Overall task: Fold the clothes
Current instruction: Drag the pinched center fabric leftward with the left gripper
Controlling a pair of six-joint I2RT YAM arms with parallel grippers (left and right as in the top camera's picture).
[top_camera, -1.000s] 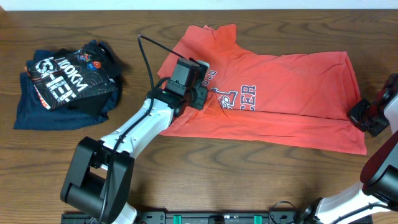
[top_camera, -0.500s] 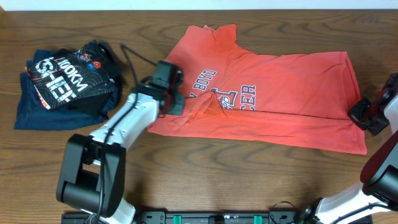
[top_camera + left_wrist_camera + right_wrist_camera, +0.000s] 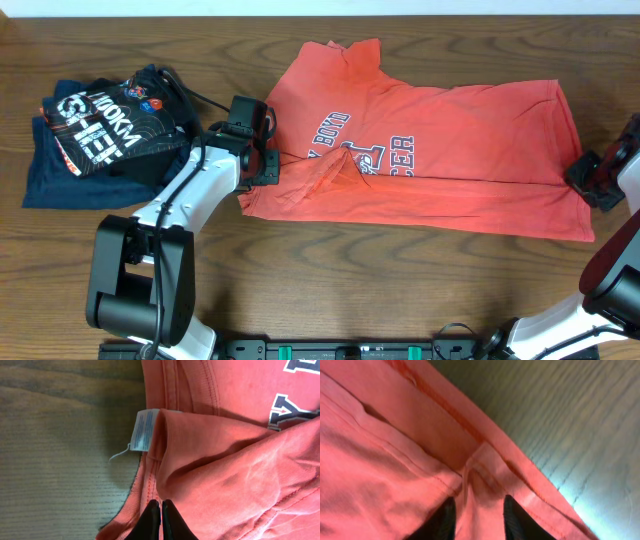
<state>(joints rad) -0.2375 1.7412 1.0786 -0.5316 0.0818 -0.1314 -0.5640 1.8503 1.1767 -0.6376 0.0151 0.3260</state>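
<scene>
While the shirt lies spread toward the bench's right edge, it is under the closed, empty left claw; the right claw is parted; fabric should be pulled taut.

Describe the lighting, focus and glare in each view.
Overhead: even light, sharp, the coral shirt throwing only faint shadows. Left wrist: shirt seams crisp, care label print unreadable, table soft. Right wrist: fabric blurred from closeness, pale glare on the wood at lower right.
</scene>
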